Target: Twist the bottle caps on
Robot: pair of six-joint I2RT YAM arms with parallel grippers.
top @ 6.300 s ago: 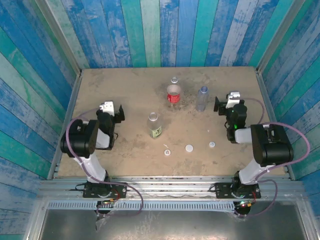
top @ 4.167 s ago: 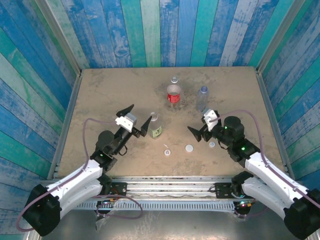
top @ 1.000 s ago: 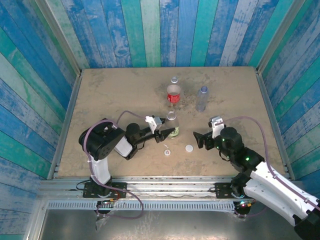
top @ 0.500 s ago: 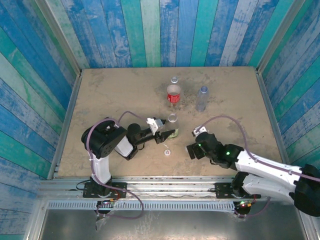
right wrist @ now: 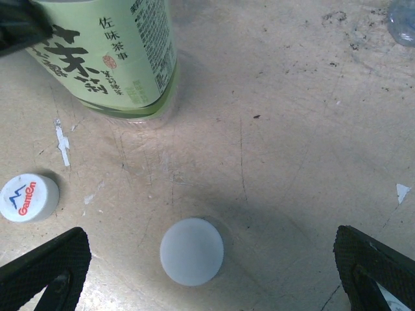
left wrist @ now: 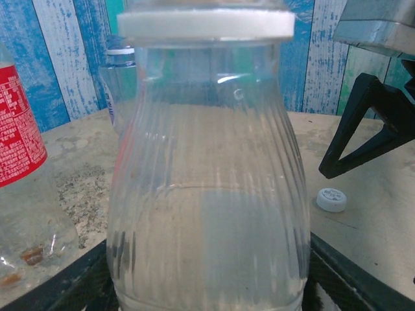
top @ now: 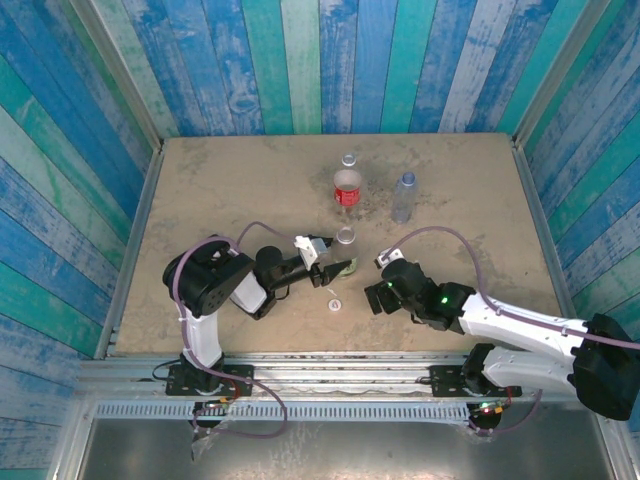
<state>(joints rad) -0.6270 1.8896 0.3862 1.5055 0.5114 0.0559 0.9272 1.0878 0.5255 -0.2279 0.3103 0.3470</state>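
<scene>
The green-yellow-labelled bottle (top: 346,250) stands upright at mid-table between the jaws of my left gripper (top: 327,266). Close up, the bottle (left wrist: 207,194) hides where the fingers meet its sides. My right gripper (top: 378,296) hangs low and open just right of it. A plain white cap (right wrist: 192,251) lies on the table between the spread fingers (right wrist: 48,272), untouched. A printed white cap (top: 333,304) (right wrist: 27,197) lies to the left of that one. Another white cap (left wrist: 331,199) lies beyond a right finger (left wrist: 363,123). The red-labelled bottle (top: 346,190) and the bluish bottle (top: 404,197) stand further back.
Blue and green plank walls (top: 90,200) close in the sandy table (top: 220,180) on three sides. A tiny white fleck (right wrist: 402,192) lies right of the plain cap. The right arm (top: 500,320) stretches low across the near right of the table.
My right gripper has swung left and dropped over the plain white cap. The left gripper and the green-labelled bottle have moved to the right.
</scene>
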